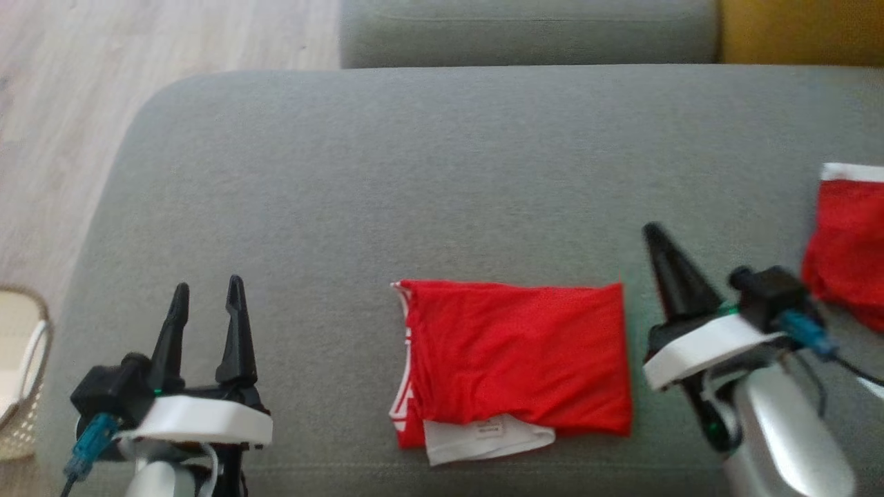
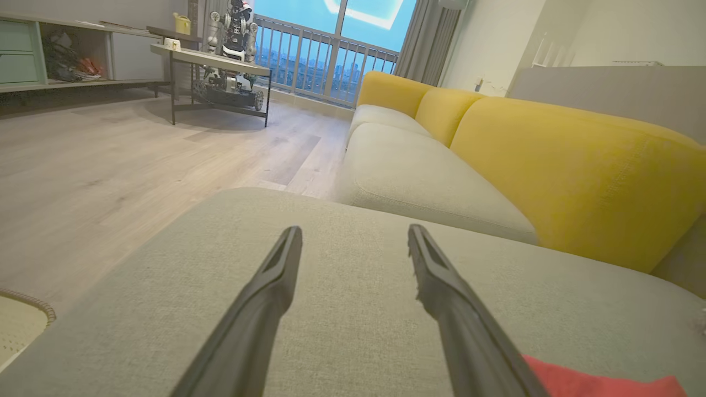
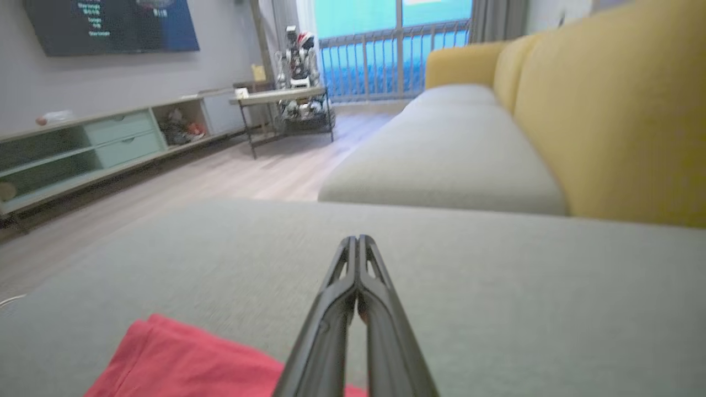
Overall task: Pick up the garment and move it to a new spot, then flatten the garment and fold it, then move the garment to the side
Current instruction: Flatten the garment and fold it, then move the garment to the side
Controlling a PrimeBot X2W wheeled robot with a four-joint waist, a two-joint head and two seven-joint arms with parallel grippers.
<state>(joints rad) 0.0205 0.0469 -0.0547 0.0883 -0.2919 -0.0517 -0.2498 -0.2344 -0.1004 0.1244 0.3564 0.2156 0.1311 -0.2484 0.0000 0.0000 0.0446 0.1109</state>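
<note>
Lying folded on the cushion (image 1: 442, 172), the red garment (image 1: 518, 359) sits between left claw (image 1: 208, 283) and right claw (image 1: 656, 238) in the head view. Left wrist view: left claw (image 2: 354, 230) spread apart, empty. Right wrist view: right claw (image 3: 358, 240) pressed together, empty; folding looks done, so moving it aside needs an opened grasp.

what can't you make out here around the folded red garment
Second red cloth, head view: cut off by the right edge, shape unknown.
White label on the folded garment, head view: print too small to read.
Basket, head view: cut by the left edge, contents hidden.
</note>
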